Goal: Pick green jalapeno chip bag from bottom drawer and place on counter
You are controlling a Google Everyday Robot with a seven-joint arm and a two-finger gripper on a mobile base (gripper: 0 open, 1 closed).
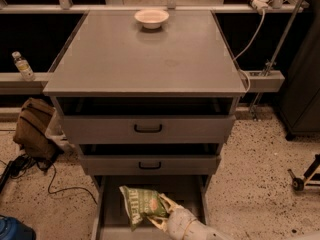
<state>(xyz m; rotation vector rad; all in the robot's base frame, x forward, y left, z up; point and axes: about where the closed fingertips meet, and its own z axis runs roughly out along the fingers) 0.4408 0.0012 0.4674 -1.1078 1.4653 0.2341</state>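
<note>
The green jalapeno chip bag (pixel 141 204) is a crinkled green bag, tilted, over the open bottom drawer (pixel 187 193) at the foot of the cabinet. My gripper (pixel 161 214) comes in from the bottom edge, pale and rounded, and is shut on the bag's right side, holding it over the left-middle of the drawer. Whether the bag touches the drawer floor cannot be told. The grey counter (pixel 145 59) is the cabinet's top, well above the gripper.
A white bowl (pixel 151 17) sits at the counter's far edge. Two upper drawers with black handles (pixel 148 128) (pixel 150 165) stick out slightly above the bottom drawer. A brown bag (pixel 34 129) and cables lie left on the floor; a bottle (pixel 22 65) stands on a ledge.
</note>
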